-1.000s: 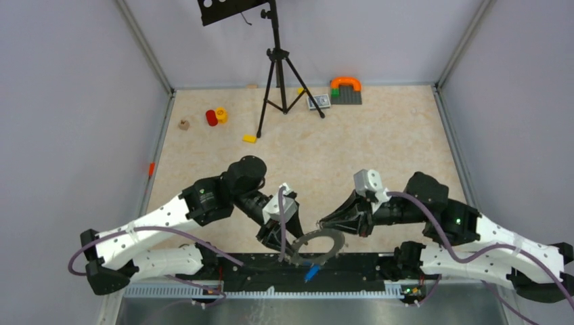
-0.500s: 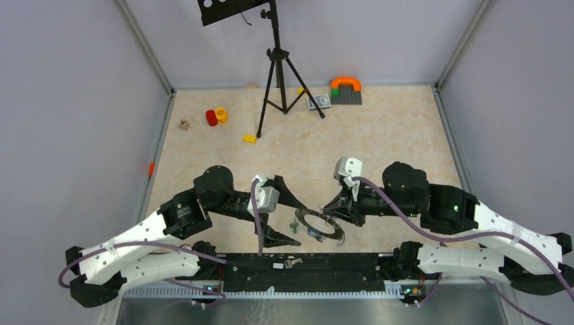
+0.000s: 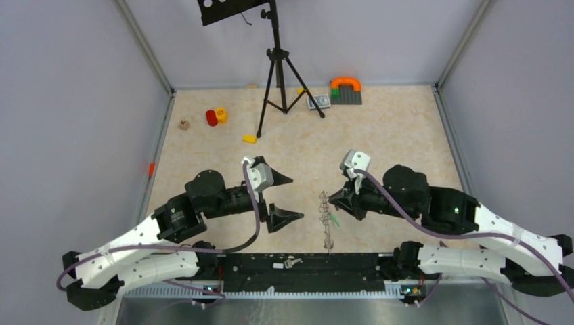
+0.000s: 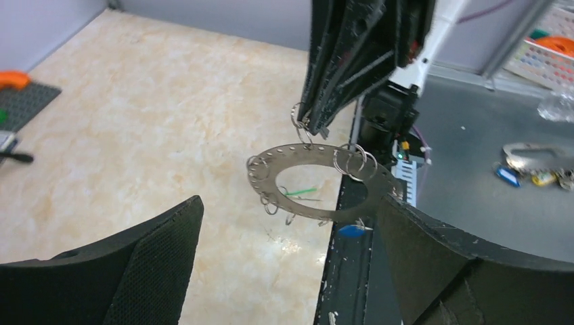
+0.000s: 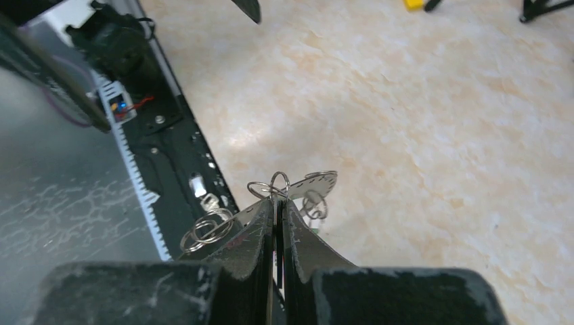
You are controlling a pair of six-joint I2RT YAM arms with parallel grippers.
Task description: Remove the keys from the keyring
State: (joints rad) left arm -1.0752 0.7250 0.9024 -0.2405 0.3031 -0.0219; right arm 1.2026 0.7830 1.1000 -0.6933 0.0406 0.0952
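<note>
The keyring (image 4: pixel 262 175), a flat grey ring with small split rings through its rim, hangs in the air from my right gripper (image 5: pixel 277 203), which is shut on one of the small split rings. From above, the keyring (image 3: pixel 327 223) shows edge-on as a thin upright line. A green-tagged key (image 4: pixel 298 192) and a blue-tagged key (image 4: pixel 350 230) dangle under it. My left gripper (image 3: pixel 296 198) stands wide open to the left of the ring and apart from it. Its two fingers (image 4: pixel 135 264) frame the ring in the left wrist view, with nothing between them.
One loose key (image 3: pixel 291 262) lies on the black base rail below the ring. A bunch of tagged keys (image 4: pixel 538 162) rests on the grey metal shelf. A tripod (image 3: pixel 274 74), red and yellow pieces (image 3: pixel 216 116), a yellow block (image 3: pixel 250 139) and a brick board (image 3: pixel 346 89) stand far back.
My left gripper has opened wide and moved away from the near edge, off the ring. My right gripper has carried the ring away from the near edge and turned it edge-on.
</note>
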